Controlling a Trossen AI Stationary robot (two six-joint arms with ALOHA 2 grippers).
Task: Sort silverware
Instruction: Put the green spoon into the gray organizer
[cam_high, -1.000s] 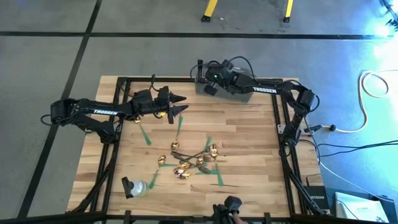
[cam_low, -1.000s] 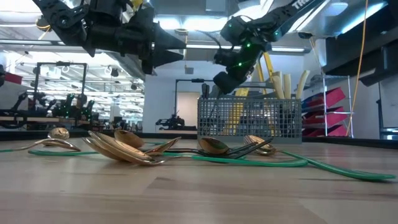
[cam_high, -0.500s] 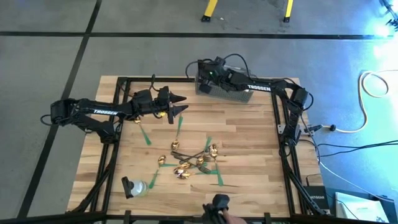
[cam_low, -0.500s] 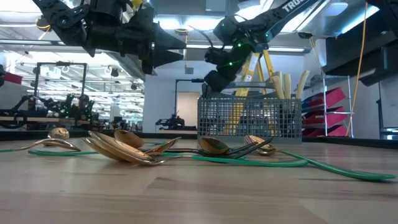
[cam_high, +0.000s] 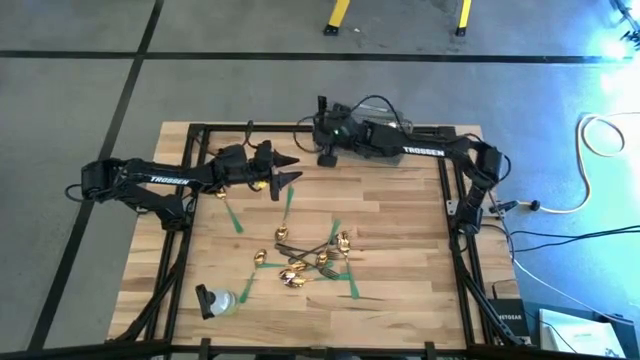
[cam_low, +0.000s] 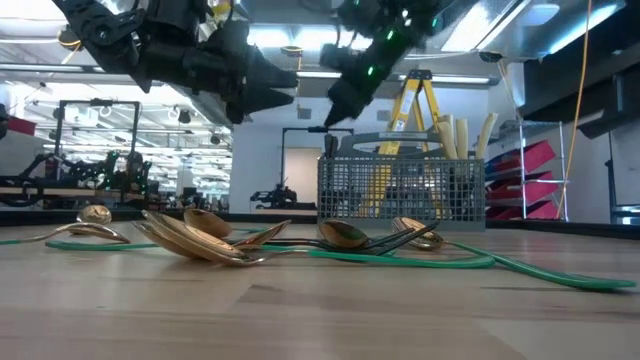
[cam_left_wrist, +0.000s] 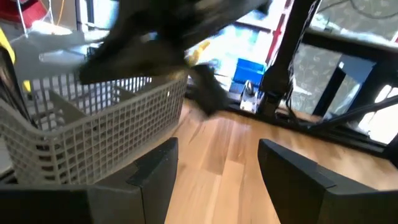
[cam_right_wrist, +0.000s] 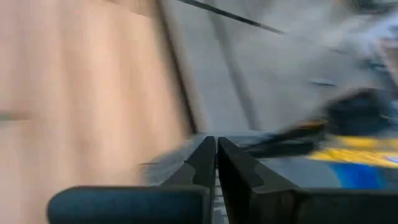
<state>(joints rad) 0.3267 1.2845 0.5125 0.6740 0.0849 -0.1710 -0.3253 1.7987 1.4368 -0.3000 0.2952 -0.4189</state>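
At the far edge of the tabletop (cam_high: 400, 200), the right gripper (cam_high: 324, 157) hung above the wood just off the left end of the grey mesh basket (cam_low: 400, 190), and its fingers (cam_right_wrist: 208, 165) were pressed flat together with nothing between them. Across from it, the left gripper (cam_high: 290, 168) hovered over the left-centre of the tabletop, pointing toward the basket; its fingers (cam_left_wrist: 155, 168) stood well apart and, in the left wrist view, bare wood showed in the gap, nothing held. A small gold glint sat under that arm's wrist in the high view, too small to make out.

And the silverware (cam_high: 310, 258)? A tangled heap of gold spoons and darker pieces lay at the tabletop's centre, nearer the front edge, well apart from both grippers, some with green handles. One more spoon (cam_high: 288, 205) lay alone between the heap and the left gripper. From table height, cream handles (cam_low: 455, 135) stood upright out of the basket. Near the front-left corner sat a small dark-and-pale object (cam_high: 213, 300).
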